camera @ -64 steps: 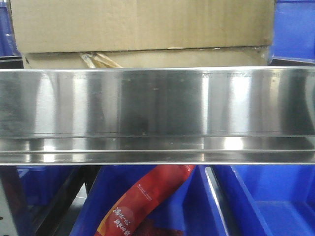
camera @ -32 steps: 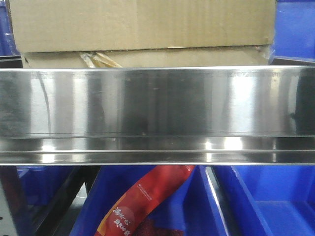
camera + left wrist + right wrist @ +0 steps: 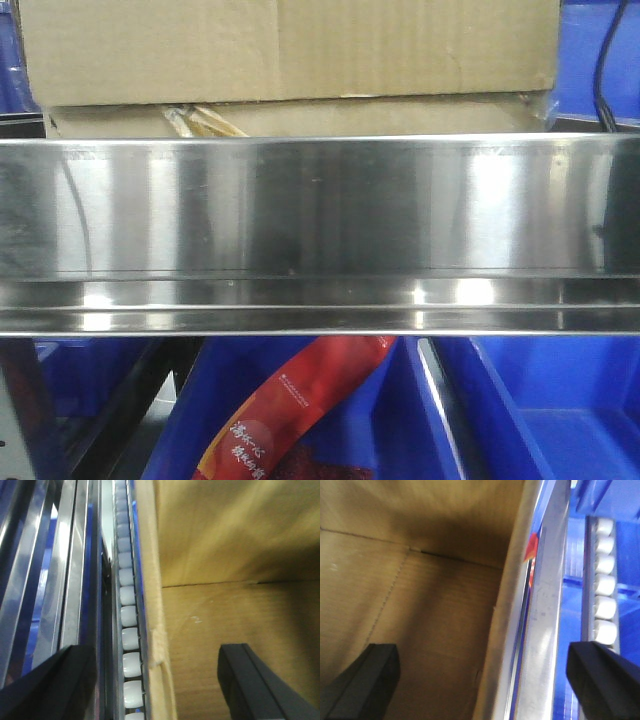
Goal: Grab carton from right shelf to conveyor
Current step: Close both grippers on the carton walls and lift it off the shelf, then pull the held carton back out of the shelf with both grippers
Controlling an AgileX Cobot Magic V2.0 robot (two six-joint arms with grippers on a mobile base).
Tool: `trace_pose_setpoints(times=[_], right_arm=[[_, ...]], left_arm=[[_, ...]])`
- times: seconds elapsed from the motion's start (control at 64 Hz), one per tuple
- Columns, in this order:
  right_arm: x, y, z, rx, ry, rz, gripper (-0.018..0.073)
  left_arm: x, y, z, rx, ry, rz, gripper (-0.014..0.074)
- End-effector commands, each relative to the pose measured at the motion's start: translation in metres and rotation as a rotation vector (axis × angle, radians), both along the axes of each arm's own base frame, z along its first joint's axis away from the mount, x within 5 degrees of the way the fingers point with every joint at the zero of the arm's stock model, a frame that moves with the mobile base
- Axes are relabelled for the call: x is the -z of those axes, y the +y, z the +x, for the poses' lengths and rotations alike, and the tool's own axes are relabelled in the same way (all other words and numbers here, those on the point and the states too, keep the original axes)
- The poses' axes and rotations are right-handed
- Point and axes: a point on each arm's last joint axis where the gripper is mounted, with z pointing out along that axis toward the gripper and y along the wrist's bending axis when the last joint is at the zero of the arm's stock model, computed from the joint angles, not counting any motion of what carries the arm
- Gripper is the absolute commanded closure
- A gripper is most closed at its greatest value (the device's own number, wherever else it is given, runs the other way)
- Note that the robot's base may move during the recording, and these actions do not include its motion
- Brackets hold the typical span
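Corrugated brown cardboard, creased, the carton (image 3: 290, 50) rests on the glossy steel-fronted shelf (image 3: 320, 210). Both the left claw (image 3: 157, 682) and right claw (image 3: 485, 680) gape wide, each straddling a carton edge, gripping nothing.

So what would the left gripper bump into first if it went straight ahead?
Most likely the carton: its brown edge lies ahead of the open left gripper, with white rollers just beside it. Depth is unclear.
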Motion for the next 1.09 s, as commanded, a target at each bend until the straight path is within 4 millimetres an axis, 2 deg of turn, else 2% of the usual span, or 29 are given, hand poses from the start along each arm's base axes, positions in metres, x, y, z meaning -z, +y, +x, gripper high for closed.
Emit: trace_pose_setpoints(times=[0.0, 0.062, 0.172, 0.234, 0.312, 0.359, 0.391, 0.453, 0.562, 0.688, 0.922, 1.078], right_arm=[[-0.002, 0.000, 0.003, 0.008, -0.035, -0.004, 0.0001], [0.000, 0.000, 0.005, 0.008, -0.029, -0.006, 0.0016], [0.000, 0.000, 0.005, 0.008, -0.029, -0.006, 0.0164], [0.000, 0.000, 0.005, 0.008, -0.029, -0.006, 0.0340], [0.000, 0.000, 0.005, 0.008, -0.022, -0.009, 0.0561], [0.000, 0.000, 0.004, 0.008, -0.020, -0.010, 0.0657], [0.000, 0.000, 0.004, 0.008, -0.020, -0.010, 0.0634], [0.001, 0.000, 0.004, 0.009, -0.014, -0.014, 0.0620], [0.001, -0.001, 0.004, 0.009, -0.015, -0.015, 0.0625], [-0.010, -0.004, -0.004, 0.010, -0.040, -0.006, 0.0625], [-0.057, -0.019, -0.045, 0.009, -0.160, 0.042, 0.0625], [-0.089, -0.032, -0.081, 0.008, -0.254, 0.079, 0.0625]], left_arm=[[0.002, 0.001, 0.006, -0.008, -0.012, -0.005, 0.0183], [0.006, -0.001, 0.008, -0.004, 0.000, -0.012, 0.0183], [0.006, -0.001, 0.008, -0.002, 0.002, -0.021, 0.0215], [0.006, -0.001, 0.008, -0.002, 0.002, -0.021, 0.0300], [0.006, -0.001, 0.008, -0.002, 0.002, -0.021, 0.0472], [0.006, -0.001, 0.008, -0.002, 0.002, -0.021, 0.0601], [0.006, -0.001, 0.008, -0.002, 0.002, -0.021, 0.0637], [0.006, -0.001, 0.008, -0.002, 0.005, -0.020, 0.0594], [0.007, -0.001, 0.007, -0.005, 0.021, -0.015, 0.0615], [0.000, 0.001, 0.001, -0.013, 0.040, -0.013, 0.0615], [-0.050, 0.008, -0.033, -0.018, -0.050, -0.040, 0.0615], [-0.083, 0.013, -0.067, -0.005, -0.142, -0.070, 0.0615]])
